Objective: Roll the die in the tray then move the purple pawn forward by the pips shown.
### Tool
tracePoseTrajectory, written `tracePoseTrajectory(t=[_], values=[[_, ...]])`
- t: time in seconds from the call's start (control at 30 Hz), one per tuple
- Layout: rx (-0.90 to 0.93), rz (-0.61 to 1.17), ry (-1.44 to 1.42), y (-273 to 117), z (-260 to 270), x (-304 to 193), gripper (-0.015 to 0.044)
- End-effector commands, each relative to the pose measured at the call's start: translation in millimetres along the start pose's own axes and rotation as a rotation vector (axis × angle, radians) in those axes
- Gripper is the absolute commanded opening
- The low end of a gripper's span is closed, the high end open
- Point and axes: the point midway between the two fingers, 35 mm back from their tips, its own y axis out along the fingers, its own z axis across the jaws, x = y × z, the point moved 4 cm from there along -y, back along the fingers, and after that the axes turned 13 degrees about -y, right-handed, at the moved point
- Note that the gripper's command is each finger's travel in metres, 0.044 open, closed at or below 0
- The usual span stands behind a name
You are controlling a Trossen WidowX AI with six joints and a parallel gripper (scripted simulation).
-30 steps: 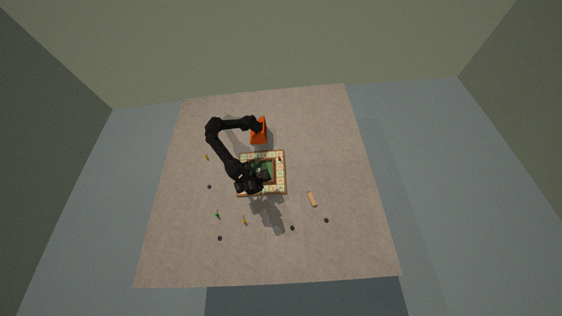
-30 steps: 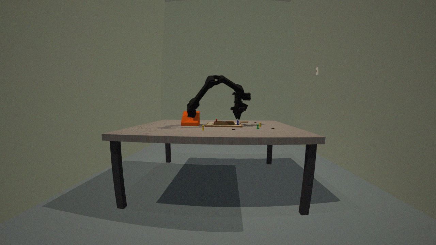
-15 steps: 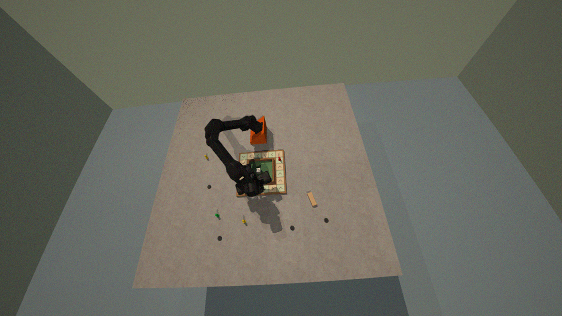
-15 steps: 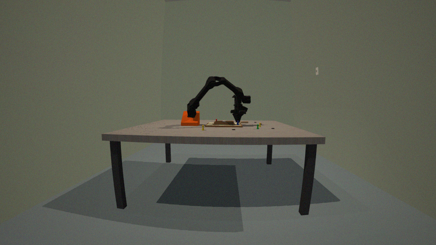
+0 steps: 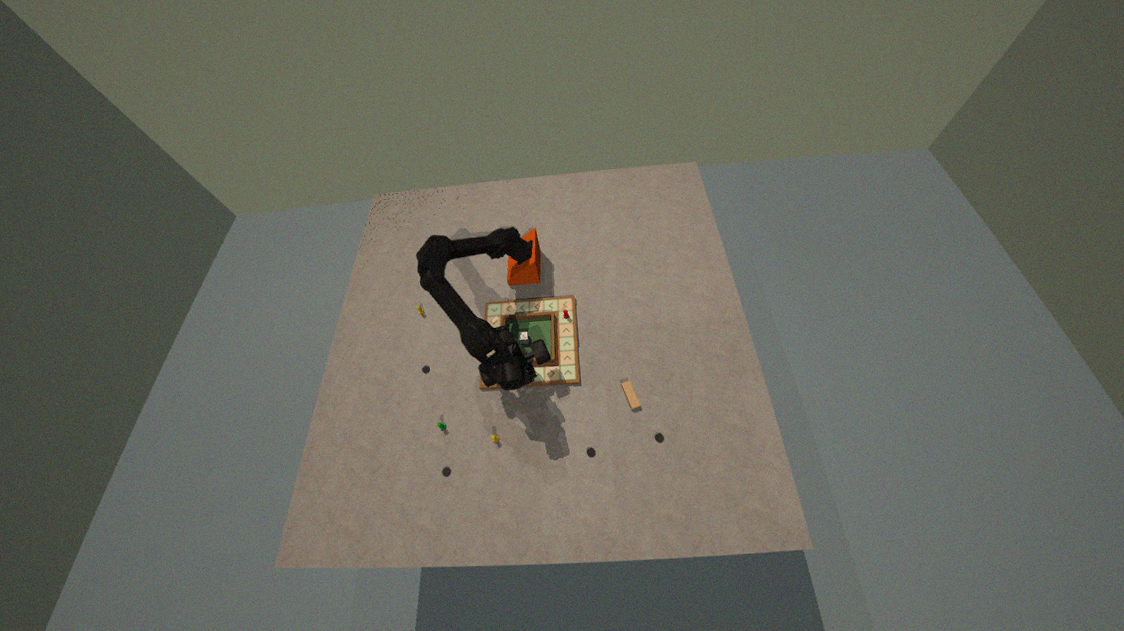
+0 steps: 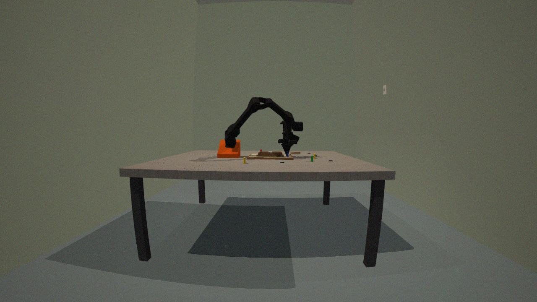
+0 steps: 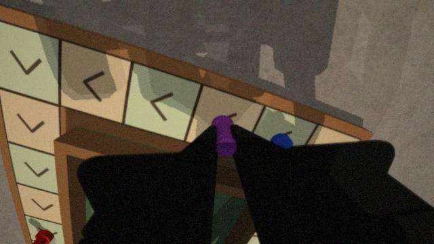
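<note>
My gripper (image 6: pixel 286 150) (image 7: pixel 223 131) is shut on the purple pawn (image 7: pixel 225 137), one finger against each side. The pawn is over a tan square of the board (image 5: pixel 578 348) (image 7: pixel 156 71); whether its base touches is hidden. The blue pawn (image 6: pixel 287 154) (image 7: pixel 281 140) stands one square back, close beside the right finger and partly hidden by it. The die (image 5: pixel 522 336) lies white in the green tray (image 5: pixel 556 341) (image 7: pixel 62 169); its pips cannot be read in the top view. A red pawn (image 5: pixel 566 314) (image 6: pixel 261 150) (image 7: pixel 44 236) stands on another side of the track.
Off the board are yellow pawns (image 5: pixel 420 310) (image 5: pixel 494 438), a green pawn (image 5: pixel 441 426), a wooden block (image 5: pixel 631 395) and several dark discs, such as the disc (image 5: pixel 590 452) near the front. The orange base (image 5: pixel 524 273) stands behind the board.
</note>
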Motion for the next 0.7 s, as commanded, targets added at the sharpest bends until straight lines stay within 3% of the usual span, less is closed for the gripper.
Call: tracePoseTrajectory(t=[0.0,0.17,0.67], values=[[-0.007,0.001,-0.005,-0.1,-0.1,0.2,0.0015],[-0.006,0.0,-0.006,-9.2,-0.6,1.7,0.0],[-0.001,-0.002,-0.006,-104.6,-0.3,1.6,0.0]])
